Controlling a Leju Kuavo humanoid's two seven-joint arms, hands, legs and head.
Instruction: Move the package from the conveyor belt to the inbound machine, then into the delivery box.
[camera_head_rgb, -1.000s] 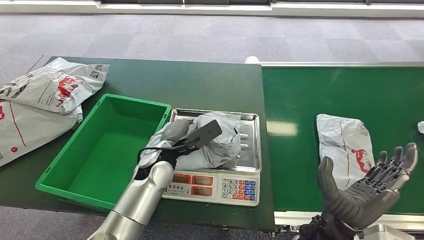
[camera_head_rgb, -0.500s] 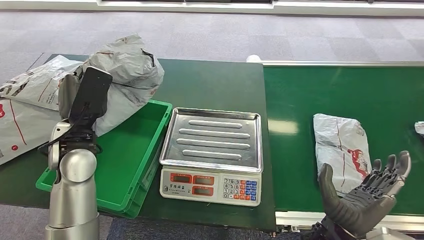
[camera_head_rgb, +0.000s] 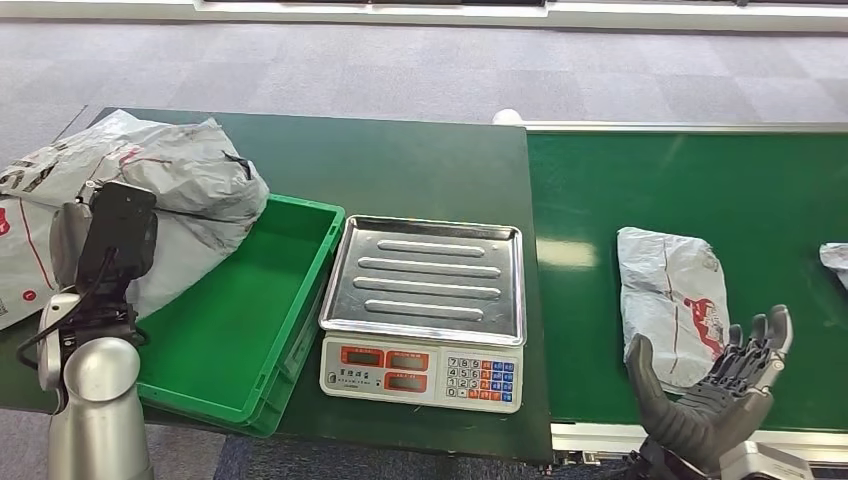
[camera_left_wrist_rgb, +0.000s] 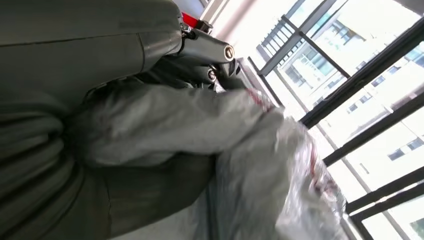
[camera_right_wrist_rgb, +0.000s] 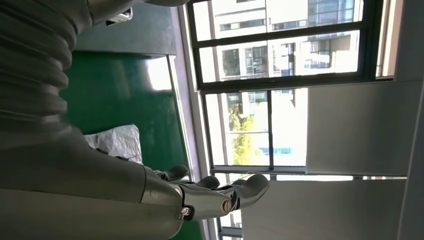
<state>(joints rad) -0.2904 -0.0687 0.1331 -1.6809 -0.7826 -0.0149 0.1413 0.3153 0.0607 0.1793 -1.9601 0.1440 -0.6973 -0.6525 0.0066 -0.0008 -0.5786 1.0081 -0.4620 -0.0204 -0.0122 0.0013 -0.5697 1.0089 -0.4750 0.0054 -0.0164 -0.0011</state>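
The left hand (camera_head_rgb: 90, 240) grips the grey package (camera_head_rgb: 195, 185) above the outer edge of the green delivery box (camera_head_rgb: 235, 330), so release here risks a spill onto the desk (camera_head_rgb: 420, 170); the right hand (camera_head_rgb: 720, 390) hovers with fingers apart.

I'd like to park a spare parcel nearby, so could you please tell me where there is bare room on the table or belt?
Free: the scale's steel pan, the dark table strip behind scale and green bin, and the conveyor belt beyond the grey package. Crowded: the table's left end, with stacked mailers and the left hand holding a package.
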